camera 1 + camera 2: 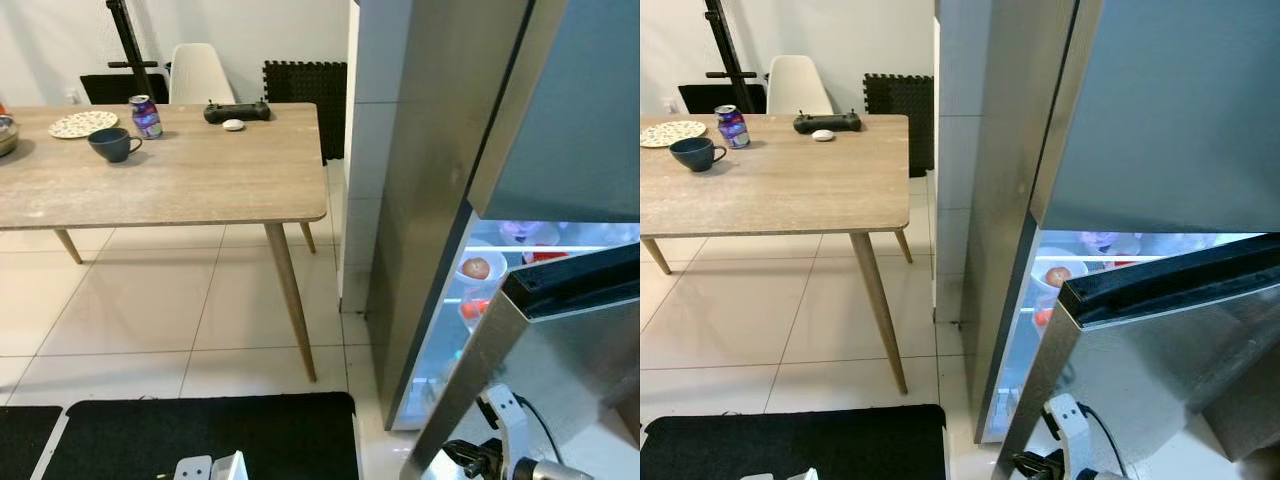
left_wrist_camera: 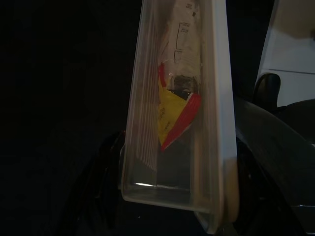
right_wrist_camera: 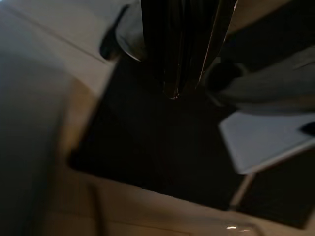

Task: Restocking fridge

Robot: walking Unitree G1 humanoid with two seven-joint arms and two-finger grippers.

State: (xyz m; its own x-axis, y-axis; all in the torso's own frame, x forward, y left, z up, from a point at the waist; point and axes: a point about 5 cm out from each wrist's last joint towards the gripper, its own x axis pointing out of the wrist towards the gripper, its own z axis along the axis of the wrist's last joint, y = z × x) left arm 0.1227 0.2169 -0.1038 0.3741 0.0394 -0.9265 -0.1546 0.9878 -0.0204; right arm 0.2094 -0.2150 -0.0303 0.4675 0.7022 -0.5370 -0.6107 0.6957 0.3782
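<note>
The left gripper [image 2: 177, 216] grasps a clear box [image 2: 177, 123] low at the robot's side. The fridge [image 1: 430, 200] door [image 1: 560, 340] stands ajar. Right fingers: cannot tell. Next, likely widening the door, then shelving.

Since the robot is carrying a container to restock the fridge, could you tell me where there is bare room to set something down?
The wooden table is bare across its near half and right end, bordered by the mug, soda can and black controller along the far edge. The lit fridge shelves look crowded with food, and the half-open fridge door narrows the way in.
</note>
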